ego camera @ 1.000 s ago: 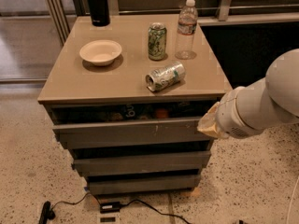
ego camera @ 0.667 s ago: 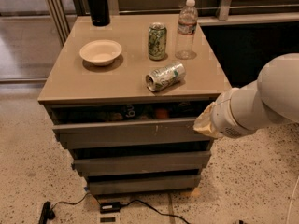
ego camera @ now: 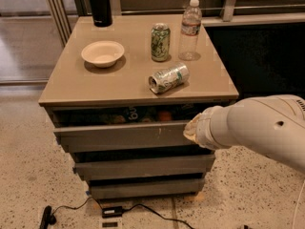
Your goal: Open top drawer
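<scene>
Speckled flooring is seen around a tan-topped cabinet (ego camera: 76, 85). The top drawer (ego camera: 119, 136) is found pulled slightly out, so most of its travel is judged left. The gripper (ego camera: 190, 130) is placed at the front's 3 o'clock end; its grasp cannot be told.

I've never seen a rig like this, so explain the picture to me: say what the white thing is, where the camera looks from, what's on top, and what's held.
The white tube is a robot's arm; its gripper is at the right end of the top drawer, which stands a little open. Whether it grips anything cannot be seen. The single camera looks down from the front. On the cabinet top sit a bowl, an upright can, a water bottle, a black flask and a can lying on its side.
</scene>
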You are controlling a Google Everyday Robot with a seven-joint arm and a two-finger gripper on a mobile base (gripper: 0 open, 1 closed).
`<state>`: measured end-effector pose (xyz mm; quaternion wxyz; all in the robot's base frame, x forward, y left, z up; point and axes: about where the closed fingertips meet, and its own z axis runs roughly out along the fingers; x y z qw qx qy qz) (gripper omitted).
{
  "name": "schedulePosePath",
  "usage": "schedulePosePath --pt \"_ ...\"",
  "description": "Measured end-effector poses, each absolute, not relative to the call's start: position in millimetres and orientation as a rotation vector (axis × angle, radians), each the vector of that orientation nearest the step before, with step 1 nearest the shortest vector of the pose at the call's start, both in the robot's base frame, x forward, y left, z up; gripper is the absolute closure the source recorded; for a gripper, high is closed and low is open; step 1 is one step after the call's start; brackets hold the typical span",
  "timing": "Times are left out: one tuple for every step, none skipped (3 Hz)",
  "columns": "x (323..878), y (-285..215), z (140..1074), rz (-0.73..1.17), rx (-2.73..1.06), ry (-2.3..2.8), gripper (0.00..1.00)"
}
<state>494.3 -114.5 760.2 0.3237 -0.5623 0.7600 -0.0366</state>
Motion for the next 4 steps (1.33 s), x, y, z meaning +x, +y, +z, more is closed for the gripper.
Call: schedulePosePath --pt "497 -114 756 -0.107 -1.466 1.991 1.0" --pt "507 -109 744 -0.11 -1.447 1.978 1.0" --pt "525 -102 731 -0.12 -1.441 1.951 1.0" --pt "536 -97 726 -0.127 -1.447 1.936 1.0"
